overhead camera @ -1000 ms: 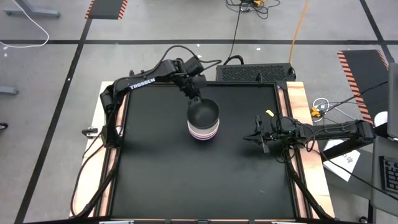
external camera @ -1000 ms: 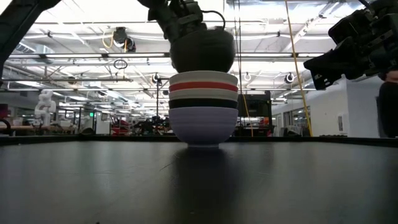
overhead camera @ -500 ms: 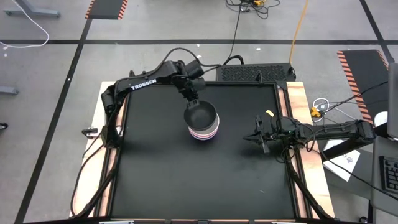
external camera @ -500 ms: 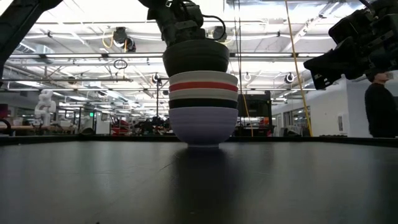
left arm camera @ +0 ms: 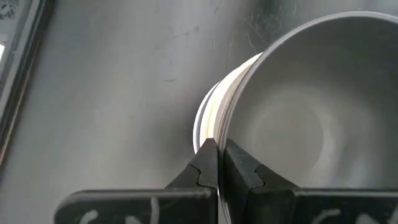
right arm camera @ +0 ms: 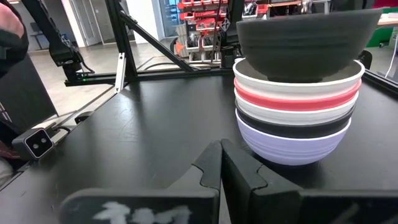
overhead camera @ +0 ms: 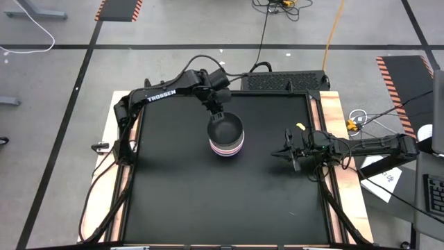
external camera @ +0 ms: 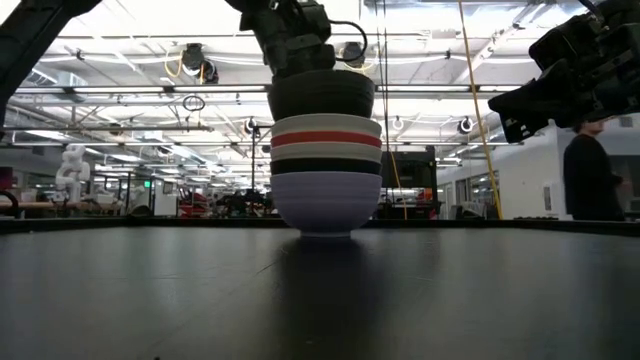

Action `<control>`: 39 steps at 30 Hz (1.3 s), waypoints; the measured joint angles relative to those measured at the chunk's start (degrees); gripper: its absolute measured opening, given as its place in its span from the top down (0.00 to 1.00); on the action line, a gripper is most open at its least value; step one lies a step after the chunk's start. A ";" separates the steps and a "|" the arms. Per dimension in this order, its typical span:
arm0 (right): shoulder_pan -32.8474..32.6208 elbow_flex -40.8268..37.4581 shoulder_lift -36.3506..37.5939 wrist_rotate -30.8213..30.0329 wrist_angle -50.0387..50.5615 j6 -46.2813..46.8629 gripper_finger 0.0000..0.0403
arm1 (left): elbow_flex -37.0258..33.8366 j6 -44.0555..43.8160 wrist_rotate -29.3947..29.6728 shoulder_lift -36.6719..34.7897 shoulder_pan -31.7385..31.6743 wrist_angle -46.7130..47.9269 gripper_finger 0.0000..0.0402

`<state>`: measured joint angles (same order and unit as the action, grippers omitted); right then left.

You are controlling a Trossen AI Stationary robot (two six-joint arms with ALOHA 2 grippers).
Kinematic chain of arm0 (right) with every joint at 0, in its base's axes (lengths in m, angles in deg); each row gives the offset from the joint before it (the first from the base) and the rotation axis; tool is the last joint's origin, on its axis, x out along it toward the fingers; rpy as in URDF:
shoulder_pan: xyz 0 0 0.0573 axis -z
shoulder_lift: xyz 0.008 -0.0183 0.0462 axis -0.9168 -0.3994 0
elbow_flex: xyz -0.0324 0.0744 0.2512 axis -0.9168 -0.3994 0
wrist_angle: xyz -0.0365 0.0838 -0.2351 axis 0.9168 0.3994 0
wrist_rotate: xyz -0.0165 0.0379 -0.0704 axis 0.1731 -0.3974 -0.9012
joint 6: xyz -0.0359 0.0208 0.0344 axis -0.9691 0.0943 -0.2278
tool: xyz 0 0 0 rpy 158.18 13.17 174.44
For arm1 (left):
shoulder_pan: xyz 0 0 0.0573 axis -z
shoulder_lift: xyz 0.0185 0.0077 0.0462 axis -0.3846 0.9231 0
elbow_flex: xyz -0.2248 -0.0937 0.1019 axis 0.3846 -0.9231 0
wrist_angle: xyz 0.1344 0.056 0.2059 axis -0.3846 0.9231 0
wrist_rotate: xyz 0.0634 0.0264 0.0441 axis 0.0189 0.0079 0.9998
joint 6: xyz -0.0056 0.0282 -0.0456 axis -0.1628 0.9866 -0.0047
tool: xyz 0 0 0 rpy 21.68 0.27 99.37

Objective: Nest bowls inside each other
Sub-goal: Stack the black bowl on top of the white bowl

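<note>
A stack of bowls stands mid-table: lavender at the bottom, then black, white, red and white. On top is a second black bowl, its base sunk inside the upper white bowl's rim. My left gripper is shut on that bowl's rim, at the far side of the stack. My right gripper waits shut, level above the table's right part, pointing at the stack. My left gripper pinches the top black bowl's rim on its far-left side, one finger inside the bowl and the other outside. The fingers slant down from the table's far-left side. The bowl sits nearly level, mouth up, in the upper white bowl.
A dark grilled box lies along the far edge and a small yellow thing near the right edge. A person stands in the room behind the table. The black tabletop lies bare all around the stack.
My left gripper has tipped and gone a little down and toward the table's left edge with the black bowl. The bowl, before slightly higher over the stack, now sits lower and nearly level in the upper white bowl.
</note>
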<state>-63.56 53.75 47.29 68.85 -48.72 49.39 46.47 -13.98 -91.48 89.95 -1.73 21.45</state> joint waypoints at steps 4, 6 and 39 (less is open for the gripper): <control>0.00 0.00 0.00 0.00 0.00 -0.04 1.00 | -0.02 -0.02 -0.60 2.39 0.15 0.71 0.99; 0.00 0.00 -0.01 0.00 0.00 -0.04 1.00 | -0.02 -0.04 -0.58 3.96 0.26 1.90 0.99; 0.00 0.00 -0.24 0.00 0.07 -0.47 1.00 | -0.11 -5.64 5.08 3.76 6.02 -1.21 0.99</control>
<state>-63.56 53.75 47.05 68.85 -48.65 48.92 46.36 -19.62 -86.40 93.71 4.29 20.24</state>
